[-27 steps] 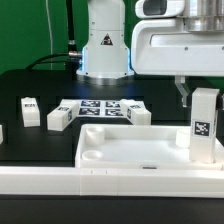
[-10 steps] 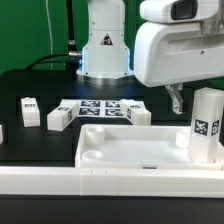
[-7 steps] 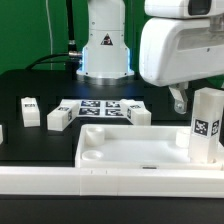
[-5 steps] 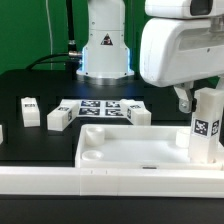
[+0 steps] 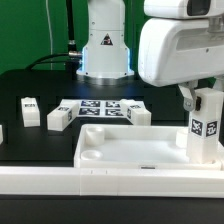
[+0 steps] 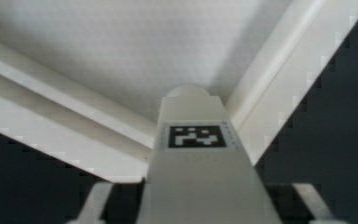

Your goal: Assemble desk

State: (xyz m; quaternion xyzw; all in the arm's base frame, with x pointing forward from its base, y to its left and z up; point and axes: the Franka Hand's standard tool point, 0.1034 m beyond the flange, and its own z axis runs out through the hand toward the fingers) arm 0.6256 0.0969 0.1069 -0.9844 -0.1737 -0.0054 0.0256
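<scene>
Standing upright on the slab (image 5: 140,150), toward its end on the exterior view's right, one square white leg (image 5: 205,145) shows a black-and-white tag (image 5: 201,127) on its near face. The slab lies flat and near in the scene on the black worktop (image 5: 40,85), raised rim up. Two round sockets (image 5: 94,136) are visible at its end on the exterior view's left. Whether the leg's foot sits in a socket cannot be told.

The gripper (image 5: 197,96) sits over the top of this leg, with one dark finger (image 5: 187,97) just beside the leg's upper part on the exterior view's left. In the wrist view the leg (image 6: 202,165) lies between the two fingers (image 6: 114,200), its tag (image 6: 197,137) faces the camera, and the slab (image 6: 105,40) lies beyond it. The fingers bracket the leg closely. They already press on it.

Farther back, four loose legs (image 5: 28,110) lie on the worktop, three toward the exterior view's left and one (image 5: 140,115) near the middle. The marker board (image 5: 95,108) lies flat between the third (image 5: 58,118) and fourth of them. A long white rail (image 5: 40,180) runs across just near of the slab. The arm (image 5: 180,45) fills the upper part of the exterior view on its right. Its base (image 5: 105,45) stands at the far side of the worktop, in front of a green backdrop (image 5: 25,30).
</scene>
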